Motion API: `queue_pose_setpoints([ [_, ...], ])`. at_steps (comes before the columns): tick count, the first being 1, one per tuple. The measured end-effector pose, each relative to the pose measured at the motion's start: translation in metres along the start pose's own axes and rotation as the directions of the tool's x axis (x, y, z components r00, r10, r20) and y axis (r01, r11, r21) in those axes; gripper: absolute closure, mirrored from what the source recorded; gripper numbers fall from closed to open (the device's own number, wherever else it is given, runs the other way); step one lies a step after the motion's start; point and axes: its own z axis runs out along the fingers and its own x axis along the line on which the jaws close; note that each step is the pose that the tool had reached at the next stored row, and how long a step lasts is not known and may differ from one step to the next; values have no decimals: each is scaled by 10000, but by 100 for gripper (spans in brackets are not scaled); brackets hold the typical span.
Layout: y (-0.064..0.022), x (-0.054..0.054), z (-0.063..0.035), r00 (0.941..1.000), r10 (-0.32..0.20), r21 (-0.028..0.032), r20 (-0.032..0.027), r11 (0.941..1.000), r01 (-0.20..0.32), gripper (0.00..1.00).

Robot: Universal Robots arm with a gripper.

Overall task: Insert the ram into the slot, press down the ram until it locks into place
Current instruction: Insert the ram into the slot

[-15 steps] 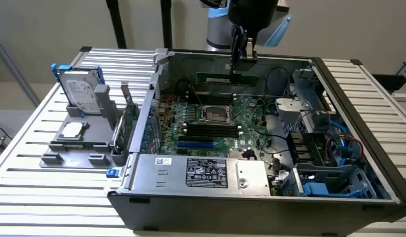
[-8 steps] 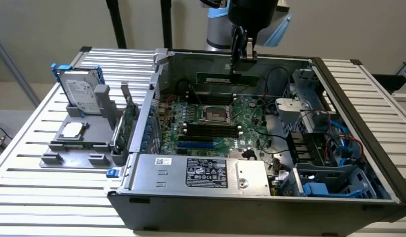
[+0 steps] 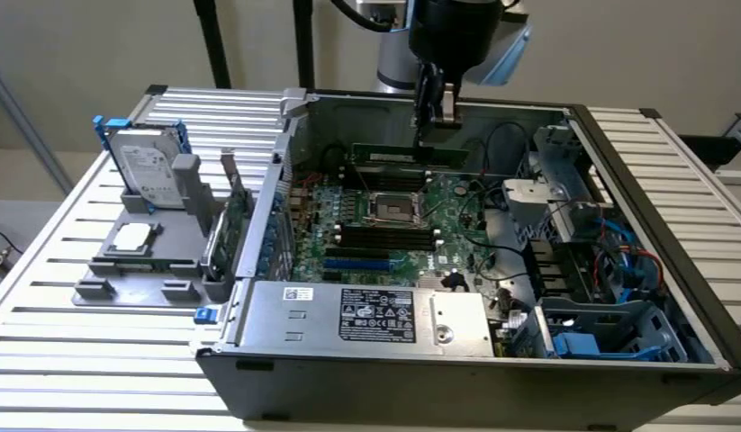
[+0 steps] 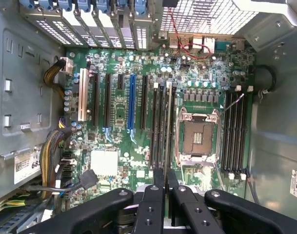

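**Over the board: memory stick gripped, not yet seated**

Above the open computer case (image 3: 658, 189), the gripper (image 3: 437, 115) hangs with its fingers closed on the top edge of the ram (image 3: 401, 155). The green stick is level and clear of the motherboard (image 3: 452, 205), not touching any socket. From the wrist view, the pinched fingertips (image 4: 153, 187) line up roughly with the bank of long black sockets that includes the slot (image 4: 162, 122), between the blue slot (image 4: 132, 102) and the processor socket (image 4: 197, 139). I cannot tell which one of those parallel sockets it is aimed at.

The likely trouble is a small sideways offset or tilt. The stick's edge would then land on a socket wall or a neighbouring socket, and pressing could jam it or bend the board. A grip on the top edge alone may also let the stick rock, so that one end clip locks and the other does not.
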Motion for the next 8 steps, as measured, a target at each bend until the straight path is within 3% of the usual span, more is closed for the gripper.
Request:
queue_pose_setpoints([
  [8, 55, 108, 145, 10000, 0, 0, -1, 10000, 0, 87],
])
